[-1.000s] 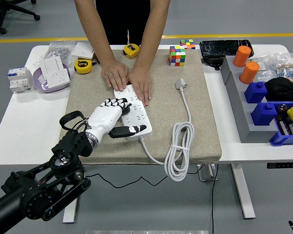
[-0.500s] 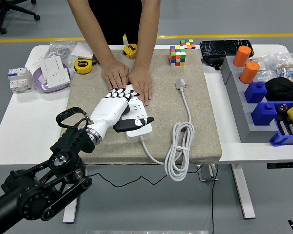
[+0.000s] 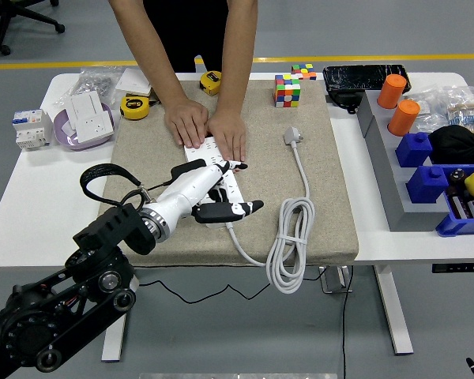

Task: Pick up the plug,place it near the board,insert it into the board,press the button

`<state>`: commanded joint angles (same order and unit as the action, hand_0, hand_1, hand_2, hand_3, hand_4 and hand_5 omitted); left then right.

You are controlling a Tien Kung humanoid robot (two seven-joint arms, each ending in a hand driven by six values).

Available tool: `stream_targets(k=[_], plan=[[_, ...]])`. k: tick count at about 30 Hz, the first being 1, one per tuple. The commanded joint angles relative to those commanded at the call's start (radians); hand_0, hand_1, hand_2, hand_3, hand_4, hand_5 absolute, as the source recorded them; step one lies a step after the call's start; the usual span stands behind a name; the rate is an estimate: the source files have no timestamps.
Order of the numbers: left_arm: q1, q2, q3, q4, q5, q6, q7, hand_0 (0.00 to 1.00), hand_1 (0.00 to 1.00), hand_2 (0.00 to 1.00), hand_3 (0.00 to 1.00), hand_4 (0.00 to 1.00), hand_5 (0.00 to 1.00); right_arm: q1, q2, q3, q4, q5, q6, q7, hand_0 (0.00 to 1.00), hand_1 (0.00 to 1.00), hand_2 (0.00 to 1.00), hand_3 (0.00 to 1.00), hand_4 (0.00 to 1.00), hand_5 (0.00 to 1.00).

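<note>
- i have the left hand [image 3: 208, 192], white with black fingertips, lying over the near end of the white power strip [image 3: 215, 175] at the middle of the frame; its fingers are loosely extended and hold nothing, the thumb sticking out toward the right.
- the grey plug [image 3: 292, 136] lies untouched on the beige felt mat [image 3: 316, 189], right of centre, well apart from the strip, with its white cable [image 3: 291, 237] coiled below it.
- i judge the hand is at the button step, as the black plug is in the strip; i cannot make out the button under the fingers.
- a person's two hands [image 3: 208, 130] press flat on the strip's far end, steadying it.
- next move, as i see it: press down with one fingertip on the switch end, clear of the person's fingers.
- against a second ago, the hand has slid rightward along the strip and risen a little; the forearm has swung in, and the person's hands have stayed put.
- the right arm is out of view.
</note>
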<state>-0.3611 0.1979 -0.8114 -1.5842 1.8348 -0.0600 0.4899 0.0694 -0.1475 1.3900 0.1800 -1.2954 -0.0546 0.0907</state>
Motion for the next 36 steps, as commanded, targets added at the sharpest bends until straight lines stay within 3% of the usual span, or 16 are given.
stream_targets(k=[6,11,17,23,36], plan=[[0.018,-0.001,-0.004,0.074,0.114,-0.029,0.036,0.125,0.033,0.158,0.879,0.528,0.14,-0.007,0.01,0.0,0.0,-0.014,0.0,-0.007,0.961,0.836,0.763,0.783,0.998,0.998],[0.03,0.007,-0.004,0.085,0.182,-0.04,0.048,0.127,0.035,0.16,0.847,0.502,0.13,-0.016,0.016,0.002,0.0,-0.022,0.0,-0.005,0.96,0.837,0.762,0.782,0.998,0.998],[0.029,0.015,0.001,0.076,0.194,-0.066,0.054,0.128,0.036,0.162,0.847,0.475,0.117,-0.016,0.023,-0.024,0.0,-0.003,0.003,0.003,0.961,0.836,0.761,0.783,0.998,0.998],[0.002,0.007,0.024,0.079,0.168,-0.097,0.054,0.13,0.037,0.163,0.836,0.465,0.107,-0.009,0.025,-0.04,0.0,0.007,0.005,0.005,0.96,0.836,0.762,0.782,0.998,0.998],[-0.028,-0.028,0.068,0.131,0.191,-0.075,0.037,0.13,0.038,0.164,0.857,0.462,0.101,-0.006,0.023,-0.05,0.0,0.005,0.007,0.003,0.961,0.836,0.761,0.783,0.998,0.998]])
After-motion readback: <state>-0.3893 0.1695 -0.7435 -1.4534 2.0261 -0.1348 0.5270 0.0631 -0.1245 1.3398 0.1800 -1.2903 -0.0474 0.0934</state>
